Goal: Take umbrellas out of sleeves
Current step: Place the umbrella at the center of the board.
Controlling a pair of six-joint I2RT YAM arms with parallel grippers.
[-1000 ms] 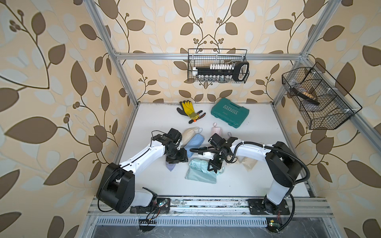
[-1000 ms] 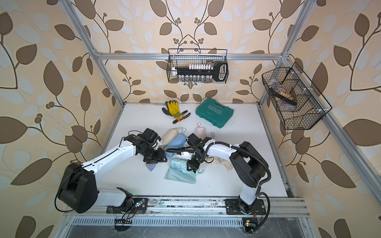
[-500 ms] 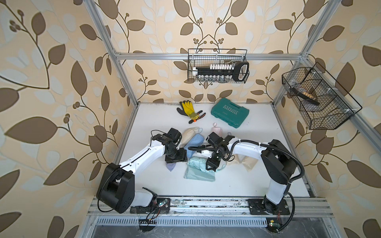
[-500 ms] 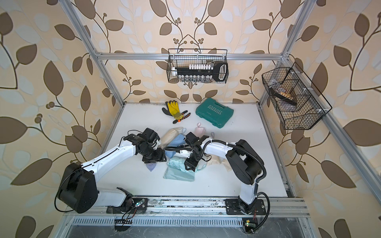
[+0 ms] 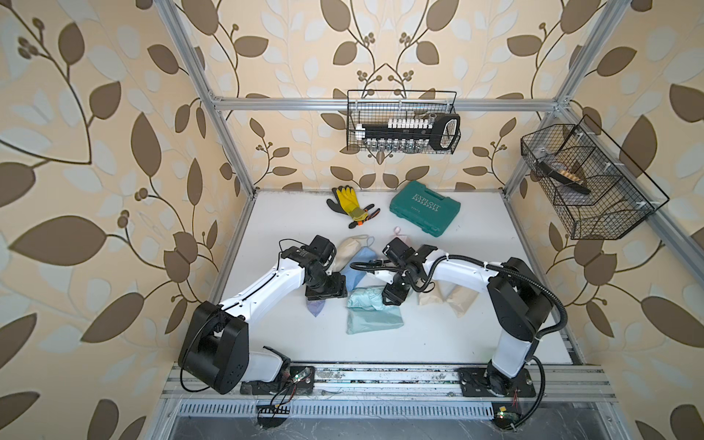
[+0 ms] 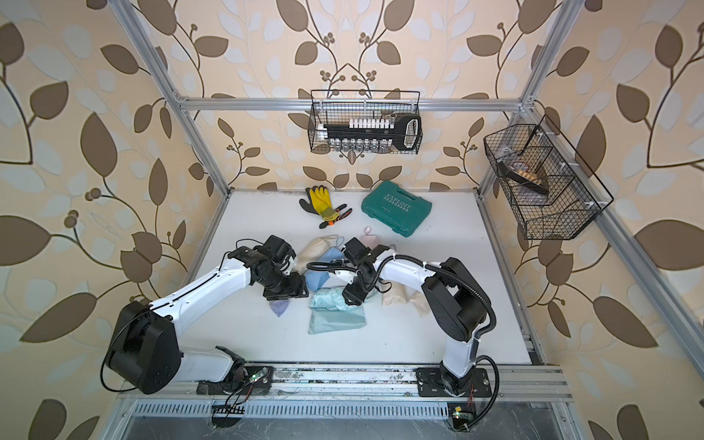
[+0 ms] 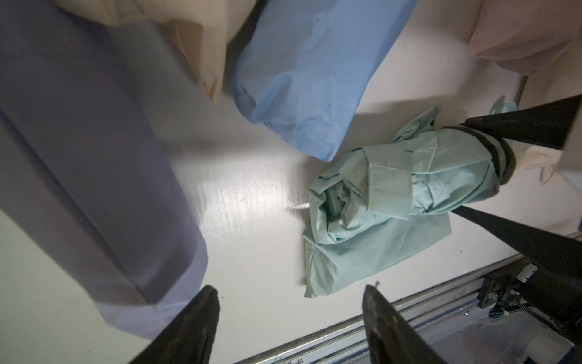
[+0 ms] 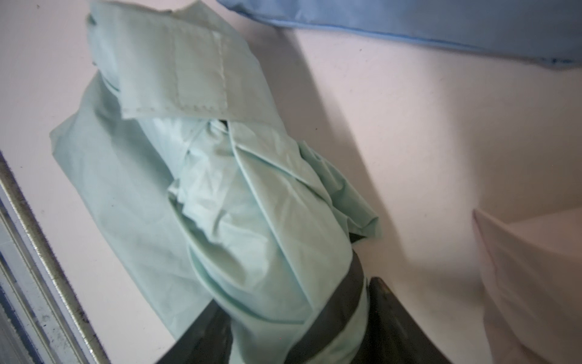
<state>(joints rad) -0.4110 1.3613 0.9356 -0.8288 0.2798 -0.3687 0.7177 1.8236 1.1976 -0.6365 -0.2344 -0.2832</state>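
Mint umbrella (image 7: pixel 409 176): laid on the mint sleeve (image 7: pixel 362 261), long axis run between the right fingers (image 7: pixel 519 126) at its banded end; grasp cannot be told; left fingers (image 7: pixel 195 324) spread empty, farther off.

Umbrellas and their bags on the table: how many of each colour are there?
Mint: 2, the mint umbrella and mint sleeve
Blue: 1, the blue sleeve
Lilac: 1, the lilac sleeve
Pink: 1, the pink sleeve
Beige: 3, the beige bundles
Total: 8
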